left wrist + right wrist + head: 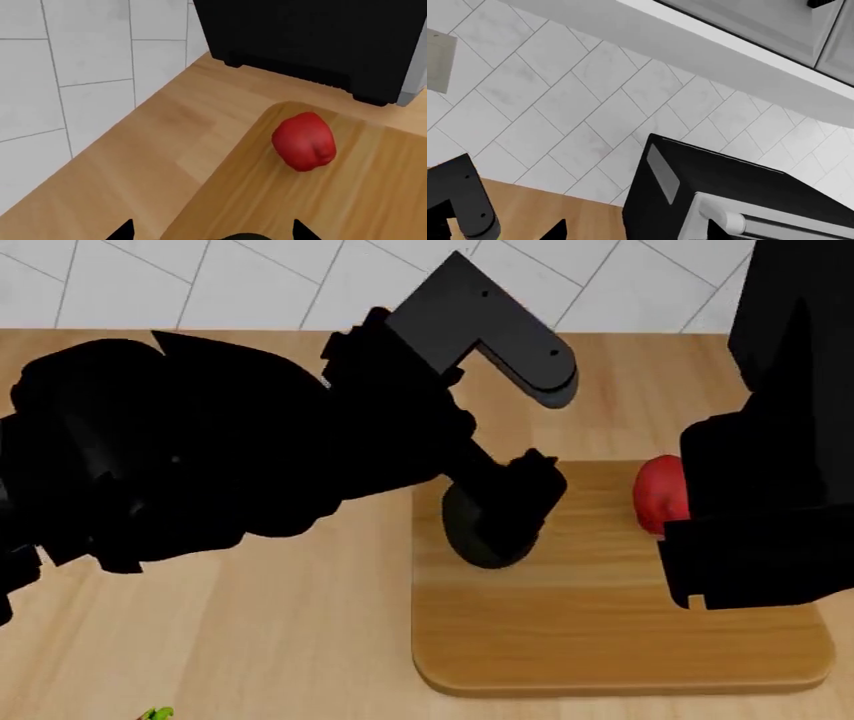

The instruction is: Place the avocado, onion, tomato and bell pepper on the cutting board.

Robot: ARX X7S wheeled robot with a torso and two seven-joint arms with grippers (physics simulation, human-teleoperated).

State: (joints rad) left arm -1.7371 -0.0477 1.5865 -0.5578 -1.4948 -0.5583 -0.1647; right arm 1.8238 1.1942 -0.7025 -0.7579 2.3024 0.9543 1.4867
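The red, lobed bell pepper [305,141] lies on the far part of the wooden cutting board [373,200]. In the head view the bell pepper [655,495] is half hidden behind my right arm. My left gripper [213,231] hangs over the cutting board [601,640], open, fingertips wide apart. The dark avocado [243,237] shows as a rounded edge between them. In the head view the avocado [483,540] sits on the board's far-left part under my left gripper [518,495]. My right gripper [637,231] is open and empty, raised and facing the wall. Onion and tomato are out of view.
A black appliance [307,40] stands on the counter just to the right of the board, against the tiled wall [560,100]. My right arm [761,520] hangs over the board's right side. A scrap of green [158,714] shows at the head view's bottom edge.
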